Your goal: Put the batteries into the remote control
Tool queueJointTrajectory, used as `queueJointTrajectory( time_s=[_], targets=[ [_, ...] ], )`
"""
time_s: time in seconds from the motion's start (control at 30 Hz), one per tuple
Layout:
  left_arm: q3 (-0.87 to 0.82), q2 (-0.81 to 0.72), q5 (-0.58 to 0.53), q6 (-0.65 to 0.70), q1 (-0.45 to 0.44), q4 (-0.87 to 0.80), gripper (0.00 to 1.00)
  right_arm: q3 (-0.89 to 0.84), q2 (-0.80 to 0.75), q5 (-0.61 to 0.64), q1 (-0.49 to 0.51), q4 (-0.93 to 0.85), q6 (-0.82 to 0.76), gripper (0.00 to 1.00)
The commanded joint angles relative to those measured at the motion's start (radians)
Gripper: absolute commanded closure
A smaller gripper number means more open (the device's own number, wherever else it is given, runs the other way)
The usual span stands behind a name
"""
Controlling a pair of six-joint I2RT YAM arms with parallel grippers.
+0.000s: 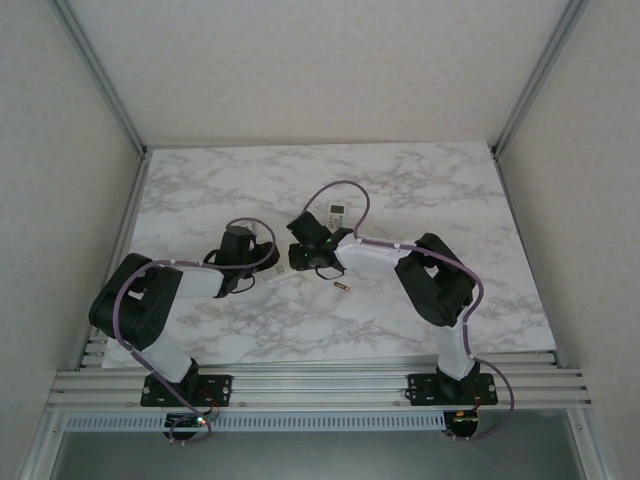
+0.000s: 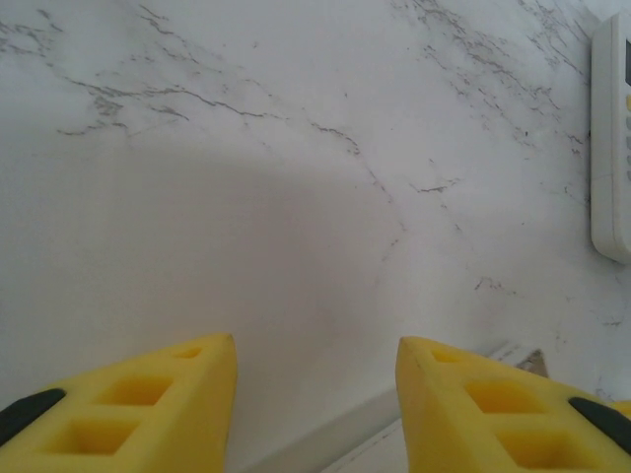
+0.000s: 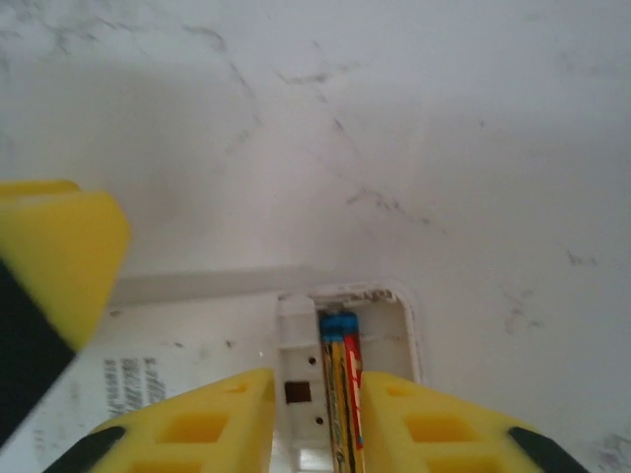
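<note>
Two arms, the left arm (image 1: 150, 290) and the right arm (image 1: 430, 280), reach in over the marble table (image 1: 450, 200) and meet near its middle, wrists close together.

Between them lies the remote control (image 3: 177, 365), white, back side up with small print on it. The left gripper (image 2: 315, 342) is over its left part. Its yellow fingers stand apart with the remote's white edge low between them, and I cannot tell whether they press on it.

A second remote (image 1: 337, 212), face up with its display showing, lies just beyond the grippers, and the left wrist camera sees it at its right edge.

In the right wrist view, the battery compartment (image 3: 296, 355) is open, a rounded recess at the right end of the remote's back. One battery (image 3: 342, 394) lies in its left-hand slot. The battery's long axis runs straight away from the camera, its blue-capped end against the far wall and its gold and red body leading back between the fingers. The right-hand slot shows its floor, and a small dark square is left of the battery.

The right gripper (image 3: 315, 375) straddles that battery with fingers parted. The right finger is just beside the battery and the left one stands off it, so nothing is clamped.

A loose battery (image 1: 343, 287) lies on the table near the right wrist, pointing roughly left to right.
</note>
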Motion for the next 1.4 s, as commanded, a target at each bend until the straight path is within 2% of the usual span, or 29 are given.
queueJointTrajectory(
  time_s=[0.0, 0.2, 0.63, 0.83, 1.0, 1.2, 1.37],
  targets=[
    [0.007, 0.024, 0.057, -0.024, -0.006, -0.033, 0.55, -0.015, -0.097, 0.01, -0.005, 0.019, -0.008, 0.71],
    [0.01, 0.004, 0.027, -0.011, -0.006, -0.054, 0.55, -0.008, -0.125, 0.078, -0.013, -0.066, -0.016, 0.78],
    [0.01, 0.0, 0.02, -0.007, -0.004, -0.06, 0.55, 0.034, 0.042, -0.032, -0.024, -0.052, -0.018, 0.86],
    [0.013, -0.003, 0.011, -0.005, -0.003, -0.066, 0.55, 0.038, 0.093, -0.042, -0.023, -0.054, 0.006, 0.94],
    [0.017, 0.0, -0.005, 0.0, -0.001, -0.076, 0.54, 0.012, 0.079, -0.044, -0.012, -0.047, 0.049, 0.94],
    [0.011, -0.023, -0.04, 0.021, 0.014, -0.077, 0.5, -0.046, 0.02, -0.061, -0.001, -0.028, 0.117, 0.91],
    [-0.008, -0.078, -0.08, 0.032, 0.022, -0.077, 0.43, -0.117, -0.048, -0.057, 0.001, -0.033, 0.234, 0.88]
  ],
)
